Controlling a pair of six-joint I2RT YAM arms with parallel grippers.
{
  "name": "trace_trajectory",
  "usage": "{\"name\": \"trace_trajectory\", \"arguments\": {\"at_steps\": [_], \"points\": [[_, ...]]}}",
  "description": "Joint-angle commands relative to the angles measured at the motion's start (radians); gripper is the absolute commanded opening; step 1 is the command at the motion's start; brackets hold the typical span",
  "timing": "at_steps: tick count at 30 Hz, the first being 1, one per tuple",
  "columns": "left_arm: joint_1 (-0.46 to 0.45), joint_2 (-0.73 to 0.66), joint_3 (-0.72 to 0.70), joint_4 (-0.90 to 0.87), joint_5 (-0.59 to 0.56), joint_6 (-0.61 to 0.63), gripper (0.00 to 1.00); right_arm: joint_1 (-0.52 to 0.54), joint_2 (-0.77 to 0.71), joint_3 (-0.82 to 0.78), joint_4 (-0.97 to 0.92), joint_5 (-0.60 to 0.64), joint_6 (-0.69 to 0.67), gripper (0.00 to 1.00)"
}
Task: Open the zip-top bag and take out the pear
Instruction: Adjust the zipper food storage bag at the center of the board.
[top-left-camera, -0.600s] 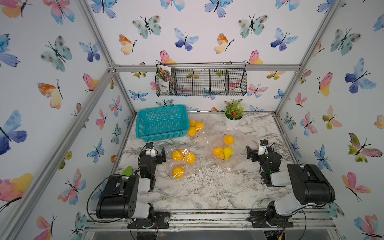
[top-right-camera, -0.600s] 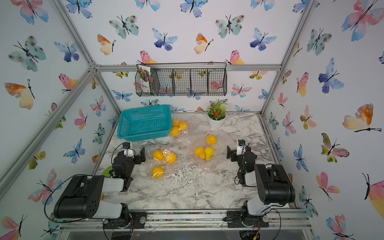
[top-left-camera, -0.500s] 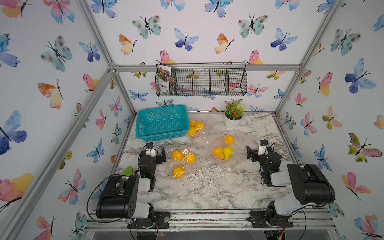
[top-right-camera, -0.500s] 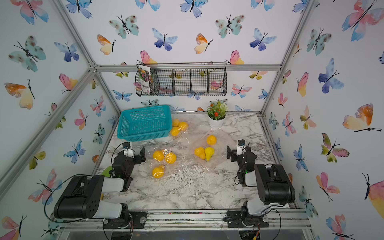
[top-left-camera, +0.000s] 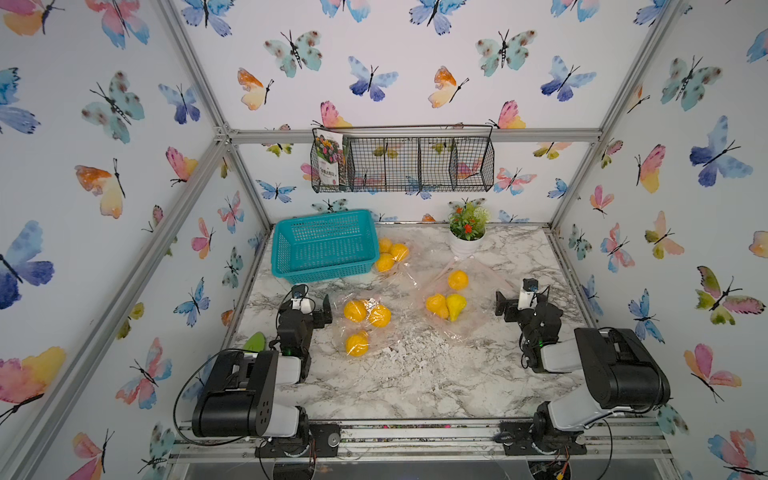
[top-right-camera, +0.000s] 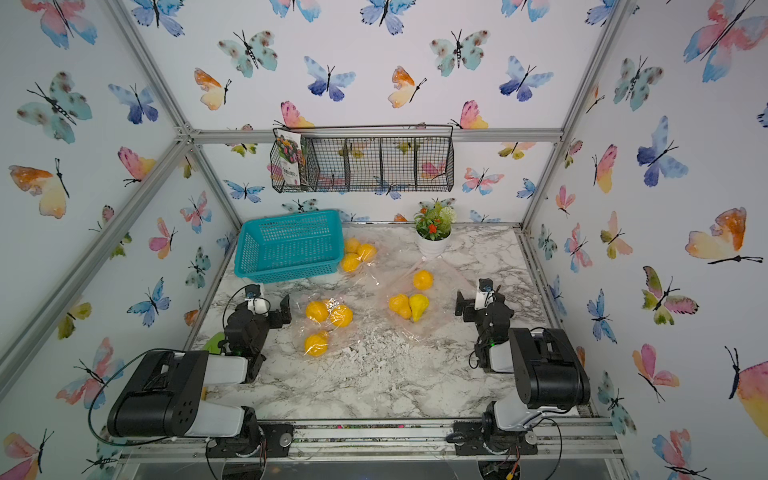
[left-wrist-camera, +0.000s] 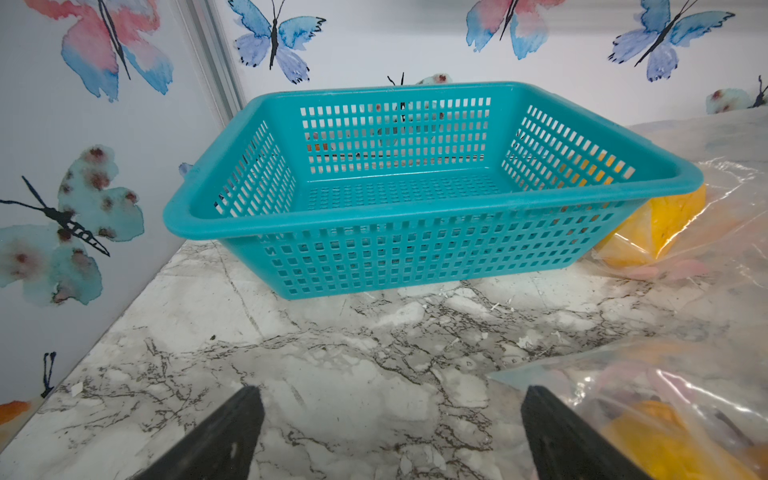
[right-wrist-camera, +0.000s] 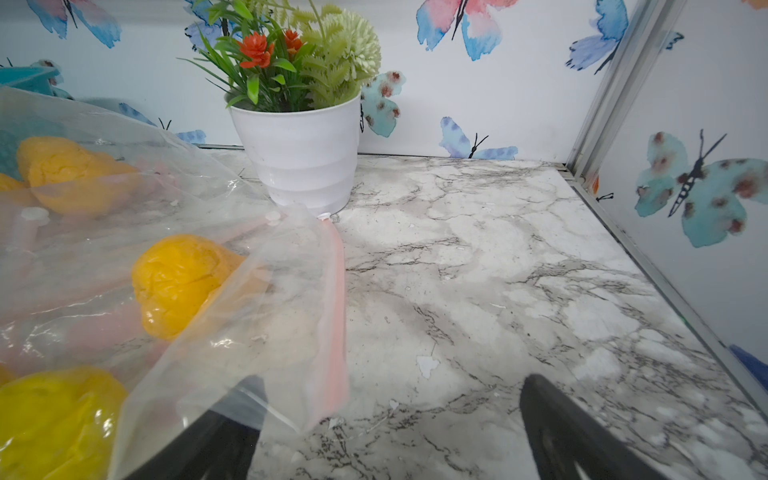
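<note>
Close by the wide-open right tool (right-wrist-camera: 395, 382), the zip-top bag (top-left-camera: 478, 328), pear (top-left-camera: 456, 305) inside.

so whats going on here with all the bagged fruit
Two robot arms sit low on the marble table. The pear is inside the zip-top bag beside the right end effector, and two other bags of yellow fruit lie nearby. The left end effector faces the teal basket. Both end effectors are open and hold nothing, so the job looks not yet begun.
</note>
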Motion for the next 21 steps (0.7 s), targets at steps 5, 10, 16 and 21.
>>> {"name": "trace_trajectory", "arguments": {"at_steps": [5, 10, 16, 21], "points": [[0.005, -0.009, 0.013, 0.014, 0.011, -0.01, 0.98, -0.002, 0.014, 0.022, 0.005, 0.017, 0.012, 0.99], [-0.01, -0.026, 0.0, 0.053, -0.055, -0.012, 0.99, -0.002, -0.007, -0.01, 0.049, 0.045, 0.019, 0.99], [-0.039, -0.134, 0.105, -0.256, -0.155, -0.024, 0.99, -0.003, -0.214, 0.06, -0.297, 0.133, 0.068, 0.99], [-0.092, -0.253, 0.192, -0.504, -0.237, -0.074, 1.0, -0.003, -0.389, 0.113, -0.565, 0.097, 0.11, 0.98]]}}
